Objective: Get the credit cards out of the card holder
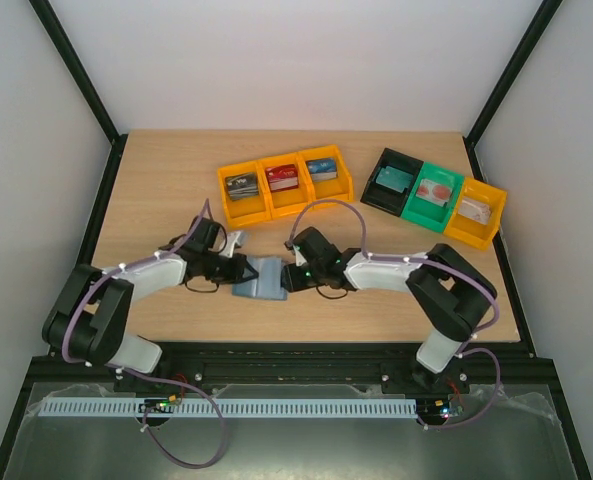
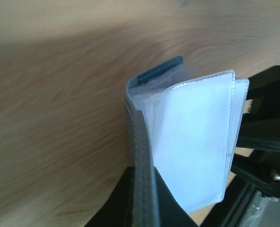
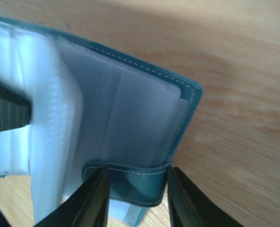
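Observation:
The teal card holder (image 1: 261, 278) lies open at the table's middle front, between both grippers. My left gripper (image 1: 242, 270) is shut on the edge of its cover (image 2: 140, 142), and pale clear sleeves (image 2: 196, 142) fan out to the right of that edge. My right gripper (image 1: 289, 277) is partly open across the snap tab (image 3: 136, 182), one finger on each side of it. In the right wrist view the sleeves (image 3: 130, 109) look pale, and no card shows clearly inside. Credit cards (image 1: 282, 178) lie in the bins at the back.
A row of three yellow bins (image 1: 266, 200) stands at the back centre, each with cards. To its right sit a black bin (image 1: 380, 168), a green bin (image 1: 416, 212) and a yellow bin (image 1: 458, 233), also with cards. The black frame rail runs along the near table edge.

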### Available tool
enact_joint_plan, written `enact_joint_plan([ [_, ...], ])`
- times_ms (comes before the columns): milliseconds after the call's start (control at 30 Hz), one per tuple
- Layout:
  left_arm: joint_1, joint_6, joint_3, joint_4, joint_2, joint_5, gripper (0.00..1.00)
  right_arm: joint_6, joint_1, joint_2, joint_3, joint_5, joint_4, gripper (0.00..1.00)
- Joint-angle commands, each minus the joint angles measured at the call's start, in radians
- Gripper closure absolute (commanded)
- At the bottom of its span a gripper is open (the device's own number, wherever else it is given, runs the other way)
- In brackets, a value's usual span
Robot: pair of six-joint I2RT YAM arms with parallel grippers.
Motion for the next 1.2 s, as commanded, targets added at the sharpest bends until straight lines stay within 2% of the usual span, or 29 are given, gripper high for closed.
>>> enact_joint_plan([
  [0, 0.031, 0.219, 0.188, -0.116, -0.092, 0.110, 0.98, -0.087, -0.048, -0.130, -0.001, -0.042, 0.002, 0.63],
  [167, 0.055, 0.471, 0.421, -0.392, -0.149, 0.293, 0.98, -0.135, -0.093, -0.273, -0.021, -0.111, 0.051, 0.45],
  [300, 0.055, 0.609, 0.570, -0.593, -0.192, 0.414, 0.98, -0.160, -0.099, -0.373, -0.015, -0.172, 0.117, 0.34],
  [400, 0.050, 0.683, 0.664, -0.727, -0.215, 0.421, 0.98, -0.162, -0.101, -0.439, -0.020, -0.227, 0.188, 0.27],
  [633, 0.033, 0.790, 0.746, -0.863, -0.260, 0.439, 0.98, -0.165, -0.101, -0.578, -0.058, -0.260, 0.324, 0.12],
  [833, 0.031, 0.747, 0.716, -0.819, -0.275, 0.404, 0.98, -0.106, -0.101, -0.591, -0.034, -0.362, 0.440, 0.08],
  [1000, 0.026, 0.733, 0.689, -0.799, -0.277, 0.425, 0.98, -0.049, -0.097, -0.569, -0.019, -0.372, 0.500, 0.09],
  [1067, 0.024, 0.726, 0.678, -0.789, -0.277, 0.430, 0.98, -0.025, -0.090, -0.557, -0.021, -0.365, 0.540, 0.11],
  [1167, 0.023, 0.717, 0.674, -0.780, -0.275, 0.441, 0.98, -0.024, -0.073, -0.523, -0.001, -0.352, 0.528, 0.20],
])
